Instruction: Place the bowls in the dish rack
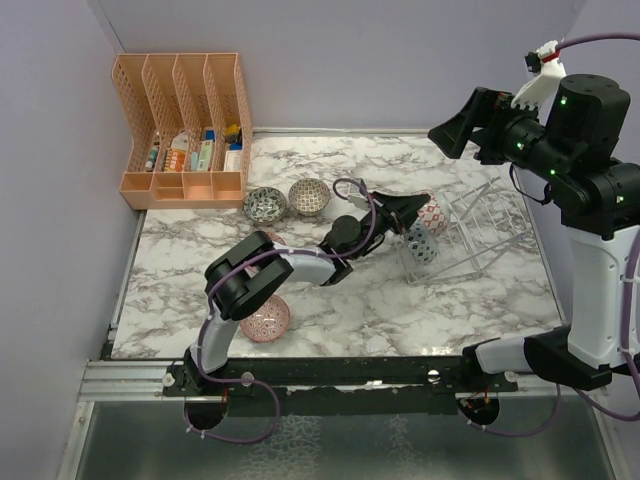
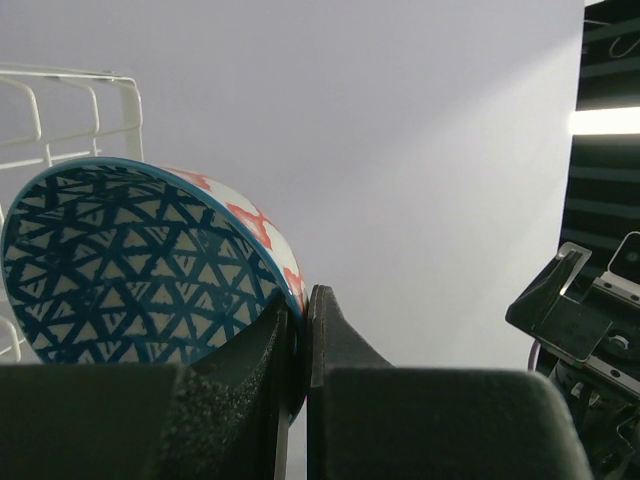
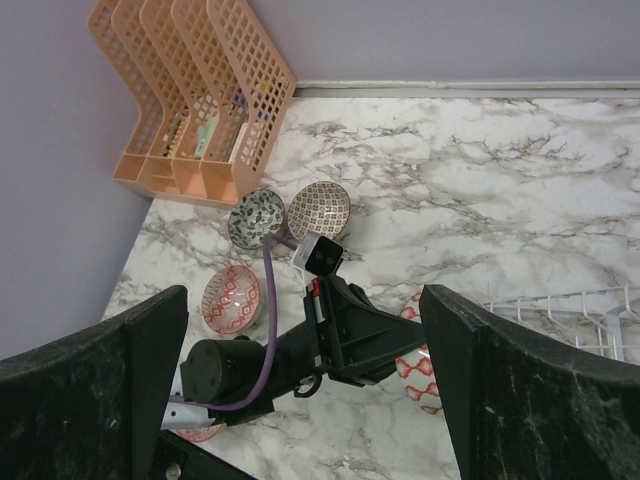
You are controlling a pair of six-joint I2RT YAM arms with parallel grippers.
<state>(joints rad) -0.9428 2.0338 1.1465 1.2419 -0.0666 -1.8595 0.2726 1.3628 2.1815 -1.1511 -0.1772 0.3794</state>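
Left pincer clamped on a bowl rim at the dish rack

My left gripper (image 2: 300, 335) is closed tight on the rim of a blue-triangle bowl (image 2: 130, 270), which seems to have red print outside. The bowl is tilted on edge against the wire dish rack (image 2: 95, 100), beside another blue bowl (image 1: 422, 245) already slotted. My right gripper (image 1: 452, 135) hangs high with its fingers spread and empty. Risks: the thin rim pinch could let the bowl pivot or slip and hit its neighbour. A sideways push could shove the light rack.
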